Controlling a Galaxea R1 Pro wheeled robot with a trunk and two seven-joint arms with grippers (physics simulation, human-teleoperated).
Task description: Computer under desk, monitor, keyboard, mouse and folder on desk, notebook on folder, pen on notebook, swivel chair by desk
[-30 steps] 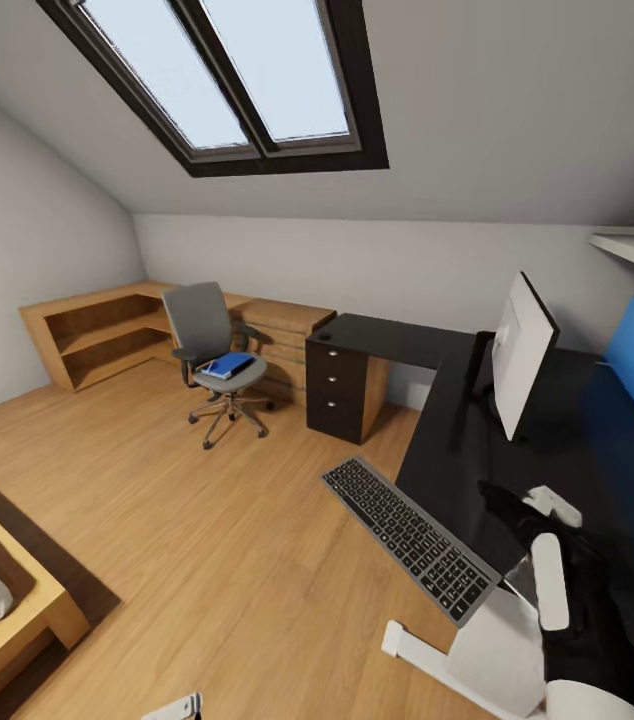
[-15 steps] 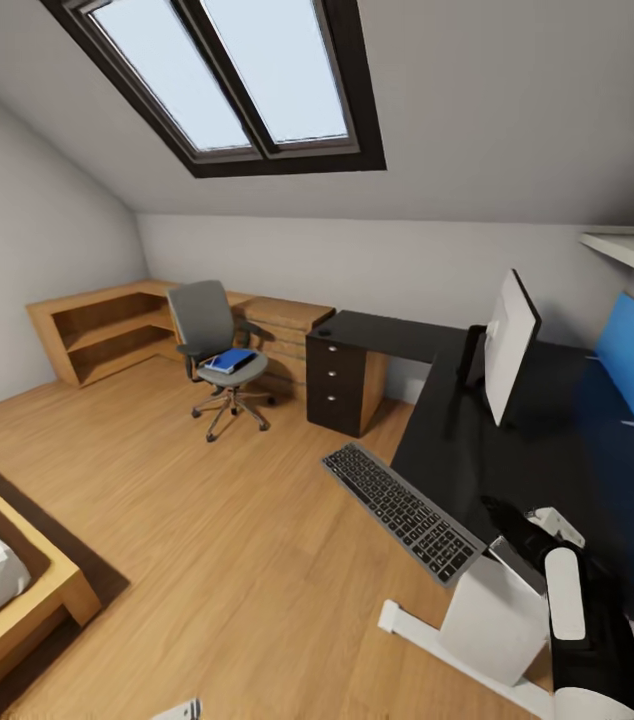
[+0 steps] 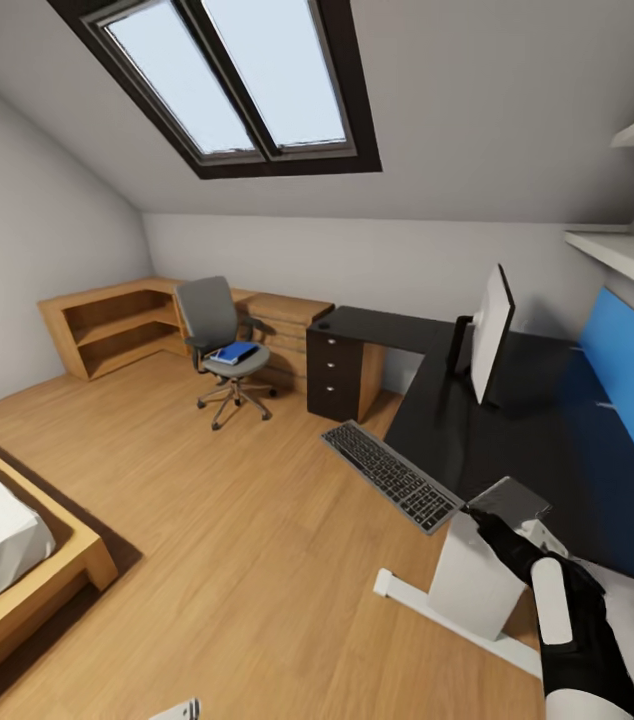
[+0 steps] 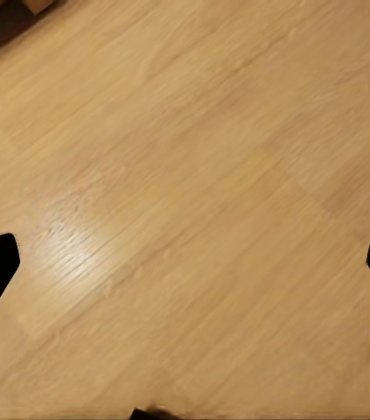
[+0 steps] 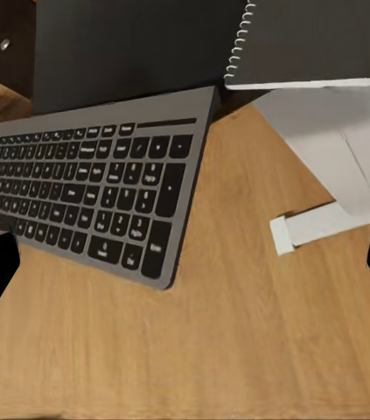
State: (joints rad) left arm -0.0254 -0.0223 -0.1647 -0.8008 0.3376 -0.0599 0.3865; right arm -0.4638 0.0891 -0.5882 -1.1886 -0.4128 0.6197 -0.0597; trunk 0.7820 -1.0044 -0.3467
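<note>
- Sloped grey ceiling, a black-framed skylight (image 3: 247, 85) and a light wood floor (image 3: 207, 520) tell us we stand in the bedroom; a bed corner (image 3: 17, 570) sits at far left.
- Low wooden shelving (image 3: 122, 320) lines the far wall, and we take it for storage, no part of the job.
- Just beside it stands the swivel chair (image 3: 219, 345), well apart from the desk, with the blue folder (image 3: 234, 352) flat on its seat. We judge both are yet to be brought over.
- Our left gripper (image 4: 185, 254) looks straight down at bare floor; its dark fingertips sit at opposite edges of the wrist view, so we read it as spread wide and empty.
- Next comes the black drawer unit (image 3: 337, 378) under the far wing of the desk (image 3: 457, 420).
- Off the desk's edge the keyboard (image 3: 390, 475) juts out over the floor; we cannot tell what bears it. It seems not yet properly set.
- On the desk the monitor (image 3: 490, 335) stands upright and edge-on to us, so that step looks done.
- A spiral-bound dark notebook (image 5: 311, 39) lies at the desk corner, above the white pedestal leg (image 3: 477, 585).
- Our right gripper (image 5: 185, 262) hovers near keyboard and notebook, tips spread far apart, pinching nothing, perhaps readying a grasp.
- Key legends are too small to read, and we see no brand or label.
</note>
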